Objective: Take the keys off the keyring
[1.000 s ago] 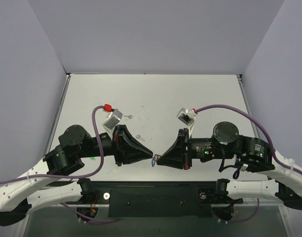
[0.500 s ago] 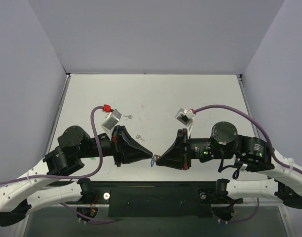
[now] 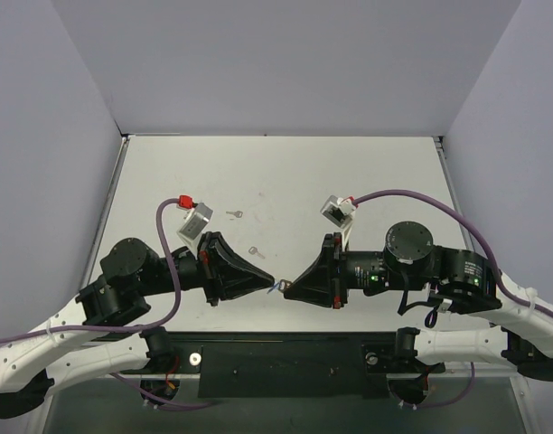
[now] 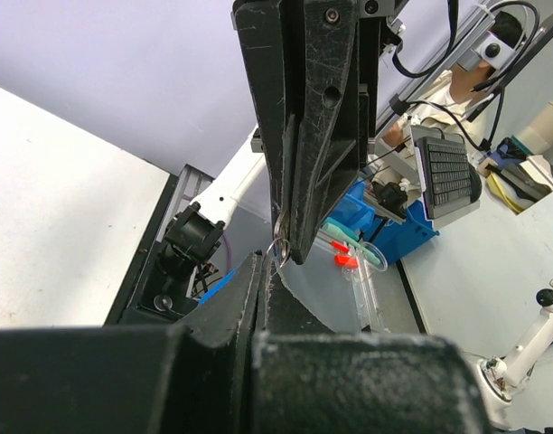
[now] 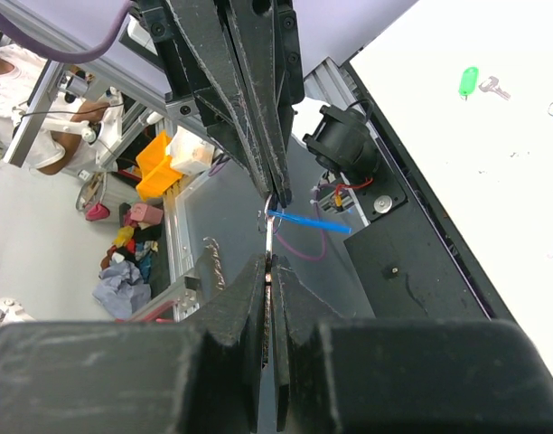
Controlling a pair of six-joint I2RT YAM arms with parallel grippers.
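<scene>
Left gripper (image 3: 267, 282) and right gripper (image 3: 289, 289) meet tip to tip above the near edge of the table (image 3: 367, 172). Each has its fingers pressed together, the right on a key and the left on the keyring (image 4: 278, 249), a thin wire loop between the 2 sets of tips. 1 blue tag (image 5: 308, 222) juts from the ring. 2 loose keys (image 3: 255, 251) lie on the table, well apart from the grippers.

Recommended procedure:
1. Hold 1 grip fixed.
2. Rotate the other about the ring so the key walks along the coil toward the split end.
3. Do not pull straight apart; the wire would likely slip or deform.
</scene>
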